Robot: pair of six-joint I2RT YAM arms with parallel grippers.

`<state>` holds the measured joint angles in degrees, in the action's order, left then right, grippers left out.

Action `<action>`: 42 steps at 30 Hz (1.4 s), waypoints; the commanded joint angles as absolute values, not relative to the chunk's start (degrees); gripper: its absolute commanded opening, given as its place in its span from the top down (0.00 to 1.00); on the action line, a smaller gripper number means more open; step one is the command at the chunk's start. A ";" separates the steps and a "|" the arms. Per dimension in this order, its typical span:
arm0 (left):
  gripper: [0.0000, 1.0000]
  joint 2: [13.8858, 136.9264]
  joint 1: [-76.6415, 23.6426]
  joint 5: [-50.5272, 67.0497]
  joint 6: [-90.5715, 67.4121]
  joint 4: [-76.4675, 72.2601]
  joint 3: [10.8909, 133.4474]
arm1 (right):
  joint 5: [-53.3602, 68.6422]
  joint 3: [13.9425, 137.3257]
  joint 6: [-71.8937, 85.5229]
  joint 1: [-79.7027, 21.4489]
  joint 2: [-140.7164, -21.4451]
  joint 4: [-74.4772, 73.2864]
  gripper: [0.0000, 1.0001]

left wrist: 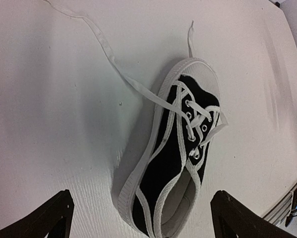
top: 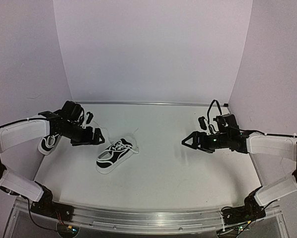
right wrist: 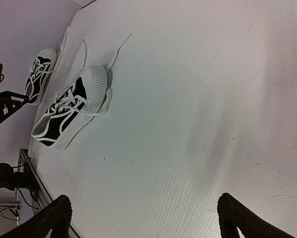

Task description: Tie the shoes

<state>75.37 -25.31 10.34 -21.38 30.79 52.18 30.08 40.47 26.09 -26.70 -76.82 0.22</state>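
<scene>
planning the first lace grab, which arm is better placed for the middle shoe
Left, probably. The left gripper hangs open just beside the middle shoe, whose loose laces show in its wrist view. The right gripper, also open, sits well away.

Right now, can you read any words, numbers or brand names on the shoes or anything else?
No readable text anywhere.
The middle shoe shows only plain black cloth, white trim and laces; the far-left shoe is partly hidden by the left arm, with nothing legible on it.
</scene>
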 commanded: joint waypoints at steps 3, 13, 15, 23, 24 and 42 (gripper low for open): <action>0.01 78.38 -30.09 9.81 -15.61 36.24 57.65 | 29.84 41.26 26.80 -28.04 -76.37 2.34 0.02; 0.02 88.64 -34.23 5.90 -11.65 39.60 62.23 | 30.41 40.87 28.25 -29.02 -77.71 4.17 0.02; 0.08 90.86 -34.35 5.75 -11.40 39.50 63.22 | 30.48 40.74 28.47 -29.20 -77.68 4.49 0.02; 0.50 96.69 -35.70 5.78 -10.45 39.41 65.77 | 30.26 40.56 29.07 -29.60 -78.37 5.02 0.02; 0.58 96.91 -35.74 5.73 -10.79 39.29 65.83 | 30.24 40.62 29.10 -29.60 -78.55 5.11 0.02; 1.00 86.17 -42.32 10.66 -14.20 42.71 81.66 | 30.34 40.74 35.20 -29.74 -82.50 9.96 0.02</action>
